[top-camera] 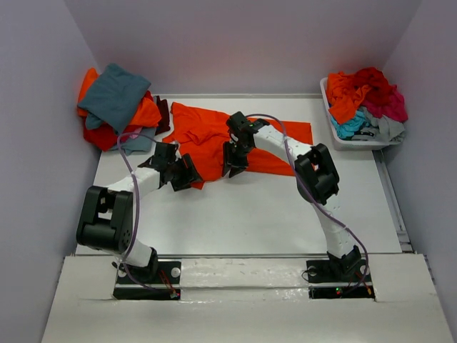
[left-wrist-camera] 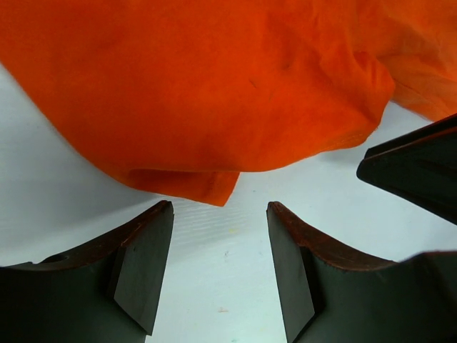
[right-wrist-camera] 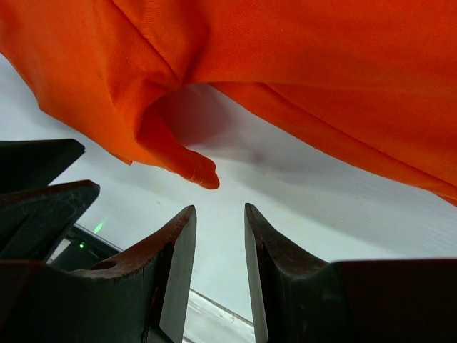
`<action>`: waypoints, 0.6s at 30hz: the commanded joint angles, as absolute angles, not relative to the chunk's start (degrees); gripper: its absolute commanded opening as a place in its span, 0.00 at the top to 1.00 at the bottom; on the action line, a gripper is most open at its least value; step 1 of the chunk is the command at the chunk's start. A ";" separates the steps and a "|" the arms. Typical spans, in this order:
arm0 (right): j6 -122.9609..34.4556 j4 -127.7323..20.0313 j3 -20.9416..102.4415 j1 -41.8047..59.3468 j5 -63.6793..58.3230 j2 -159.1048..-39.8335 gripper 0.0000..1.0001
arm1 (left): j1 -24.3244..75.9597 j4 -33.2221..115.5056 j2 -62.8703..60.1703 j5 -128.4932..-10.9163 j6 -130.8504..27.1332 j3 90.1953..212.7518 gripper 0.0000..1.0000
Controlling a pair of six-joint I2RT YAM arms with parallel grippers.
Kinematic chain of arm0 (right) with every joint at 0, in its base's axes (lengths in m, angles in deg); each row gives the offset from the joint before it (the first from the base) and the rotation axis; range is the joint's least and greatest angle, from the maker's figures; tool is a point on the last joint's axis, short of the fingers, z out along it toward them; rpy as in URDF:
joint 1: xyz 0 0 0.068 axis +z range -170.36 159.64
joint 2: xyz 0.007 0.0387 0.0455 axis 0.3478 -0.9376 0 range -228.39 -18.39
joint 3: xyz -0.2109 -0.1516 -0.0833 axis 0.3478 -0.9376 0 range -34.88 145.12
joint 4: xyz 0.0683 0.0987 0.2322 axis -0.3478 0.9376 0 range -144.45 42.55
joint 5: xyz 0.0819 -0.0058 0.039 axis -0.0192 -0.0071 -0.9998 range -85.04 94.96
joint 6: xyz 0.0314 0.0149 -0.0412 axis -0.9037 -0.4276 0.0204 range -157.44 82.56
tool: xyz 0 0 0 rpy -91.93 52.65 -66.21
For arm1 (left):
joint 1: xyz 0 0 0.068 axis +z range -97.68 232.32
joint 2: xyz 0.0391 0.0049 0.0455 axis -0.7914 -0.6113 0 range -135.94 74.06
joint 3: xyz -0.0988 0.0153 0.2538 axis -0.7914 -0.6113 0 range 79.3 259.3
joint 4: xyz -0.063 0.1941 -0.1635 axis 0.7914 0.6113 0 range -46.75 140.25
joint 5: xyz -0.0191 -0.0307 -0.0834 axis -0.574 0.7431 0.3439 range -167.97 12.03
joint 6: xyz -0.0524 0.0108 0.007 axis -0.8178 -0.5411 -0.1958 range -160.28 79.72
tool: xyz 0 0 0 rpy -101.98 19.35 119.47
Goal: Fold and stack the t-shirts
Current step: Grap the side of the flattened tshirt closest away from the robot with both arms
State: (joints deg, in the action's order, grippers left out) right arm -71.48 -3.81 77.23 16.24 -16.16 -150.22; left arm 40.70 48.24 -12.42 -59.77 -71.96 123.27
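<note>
A bright orange t-shirt [top-camera: 207, 136] lies crumpled and partly spread at the back middle of the white table. My left gripper [top-camera: 187, 174] hovers at its near left edge, open, with only bare table between the fingers [left-wrist-camera: 220, 236]; the shirt's folded hem [left-wrist-camera: 214, 93] lies just beyond the tips. My right gripper [top-camera: 234, 163] sits over the shirt's near middle edge. In its wrist view the jaws [right-wrist-camera: 220, 214] stand narrowly open and empty, and a loose fold of the orange shirt [right-wrist-camera: 285, 64] hangs just ahead of them.
A stack of t-shirts with a teal-grey one [top-camera: 114, 93] on top sits at the back left corner. The white bin [top-camera: 355, 145] at the back right holds red, orange, magenta, turquoise and grey shirts. Walls close in on three sides.
</note>
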 commanded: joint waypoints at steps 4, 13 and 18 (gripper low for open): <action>-70.57 -2.94 78.50 16.21 -14.90 -147.68 0.61 | 39.31 47.29 -10.32 -57.49 -75.17 120.27 0.34; -70.92 -3.82 76.65 16.21 -14.90 -146.89 0.61 | 39.31 45.88 -9.35 -56.34 -76.93 117.45 0.34; -70.93 -3.82 76.30 16.21 -14.90 -146.45 0.61 | 39.31 43.60 -12.07 -56.61 -77.72 118.33 0.35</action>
